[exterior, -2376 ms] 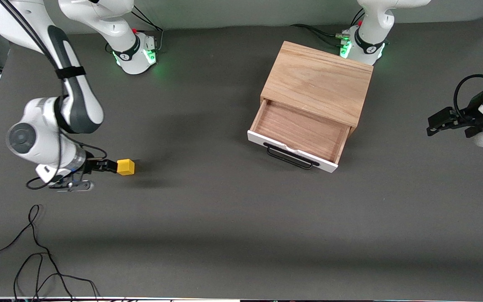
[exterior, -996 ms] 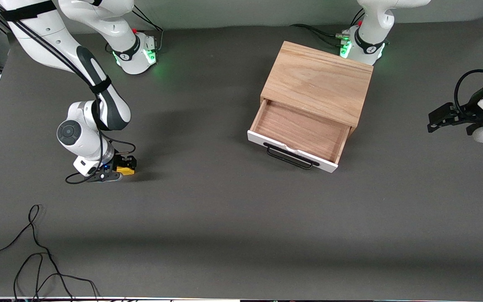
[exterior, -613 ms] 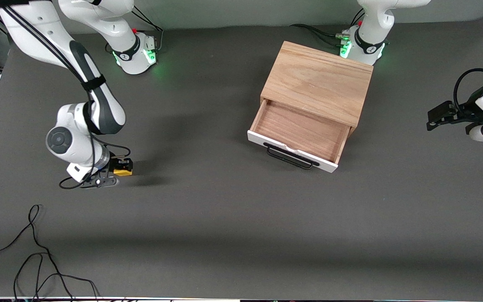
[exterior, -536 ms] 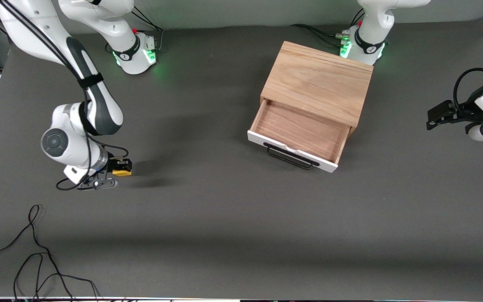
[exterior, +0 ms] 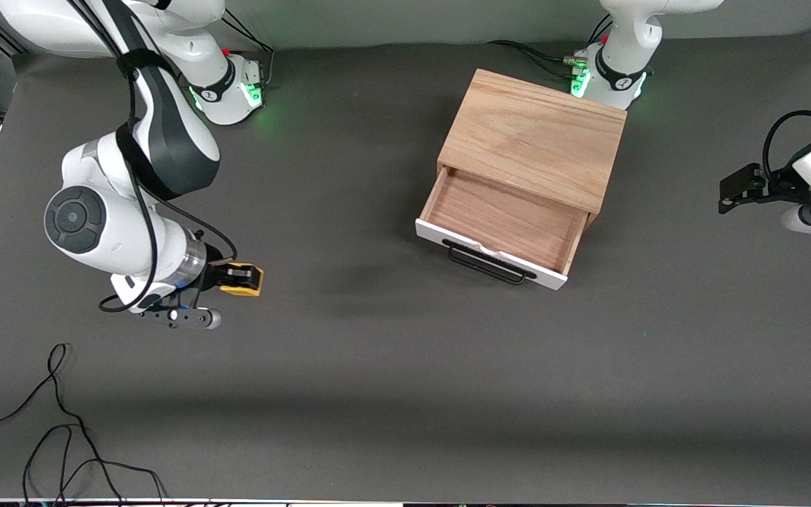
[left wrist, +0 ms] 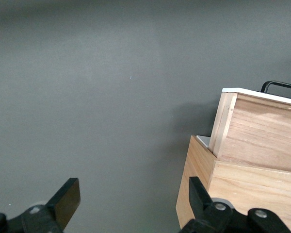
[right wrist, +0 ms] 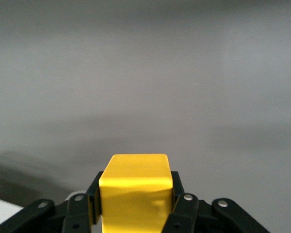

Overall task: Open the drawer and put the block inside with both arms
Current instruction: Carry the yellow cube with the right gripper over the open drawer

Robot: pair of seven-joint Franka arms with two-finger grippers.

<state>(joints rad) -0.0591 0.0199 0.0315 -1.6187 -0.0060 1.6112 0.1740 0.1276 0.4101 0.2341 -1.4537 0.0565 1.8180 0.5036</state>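
Observation:
My right gripper (exterior: 245, 279) is shut on the small yellow block (exterior: 242, 287) and holds it up in the air over the table at the right arm's end. In the right wrist view the block (right wrist: 135, 191) sits clamped between both black fingers (right wrist: 180, 196). The drawer (exterior: 500, 223) stands pulled open out of the light oak box (exterior: 533, 137), its wood interior empty, its white front and black wire handle (exterior: 486, 263) facing the front camera. My left gripper (exterior: 729, 193) is open and empty, waiting off the left arm's end of the box; its view shows the box (left wrist: 242, 196) side-on.
Loose black cables (exterior: 60, 429) lie on the table near the front edge at the right arm's end. The dark grey table (exterior: 377, 352) stretches between the block and the drawer. Both green-lit arm bases (exterior: 229, 88) stand at the back.
My right gripper closed on the block, lifted it off the table and carried it a little toward the drawer. The left arm barely moved. The drawer stayed open.

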